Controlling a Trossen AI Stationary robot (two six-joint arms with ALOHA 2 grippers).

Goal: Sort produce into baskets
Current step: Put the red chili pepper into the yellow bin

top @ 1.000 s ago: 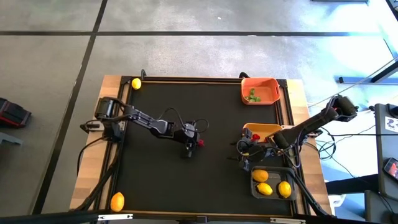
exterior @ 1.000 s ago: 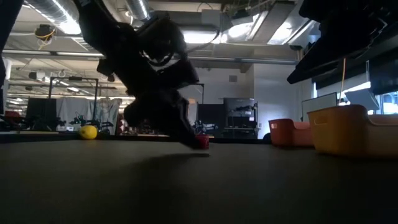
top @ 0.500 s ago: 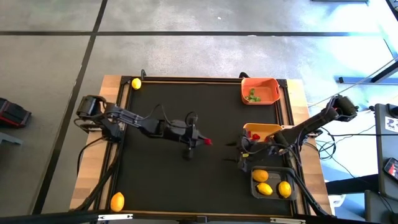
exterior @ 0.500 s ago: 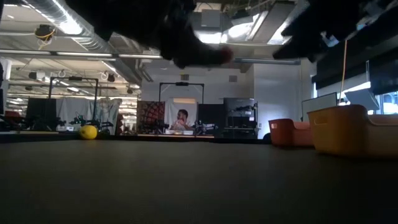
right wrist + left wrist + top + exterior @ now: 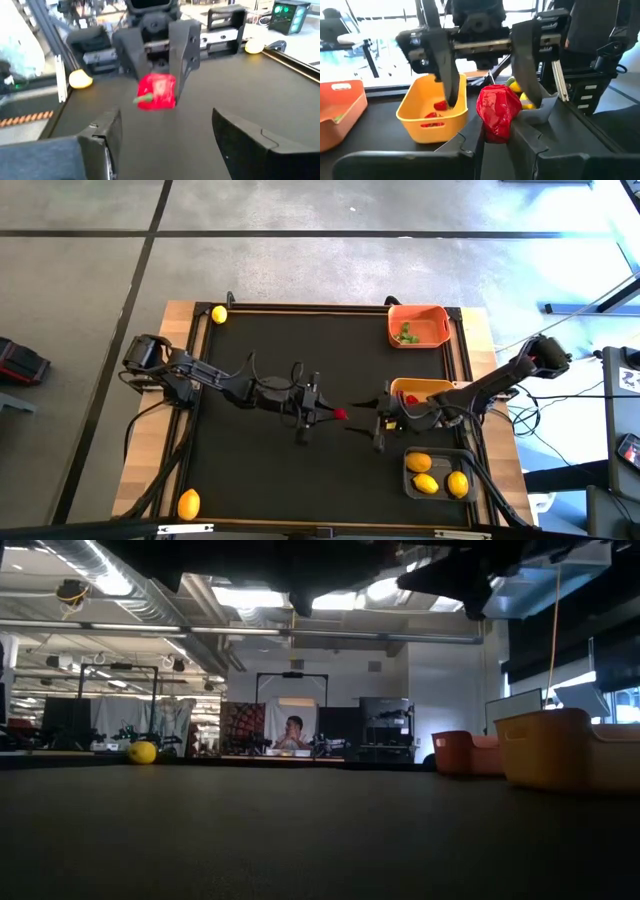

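Sorting is partly complete. On the black table mat (image 5: 260, 450), two oval yellow lemon-like fruits are unsorted: one at the near left corner (image 5: 188, 503) and one at the far left corner (image 5: 218, 314). The left gripper (image 5: 326, 409), raised above the middle of the mat on an arm stretched out nearly level, is clamped on a small red pepper-like piece (image 5: 340, 415); the left wrist view shows the piece (image 5: 498, 111) pinched between the two fingers. Just beside it and facing it is the right gripper (image 5: 372, 428), also raised, with its jaws spread wide and nothing between them; the right wrist view shows the red piece (image 5: 157, 92) a short way ahead of those fingers, so a transfer between arms appears to be the step in hand. Further right, the bright orange rectangular tray (image 5: 418, 326) holds tiny green pieces, the yellow-tan tray (image 5: 422, 388) holds red pieces, and the dark grey tray (image 5: 410, 478) holds three lemons. Remaining, as judged here: the held red piece and both loose lemons.
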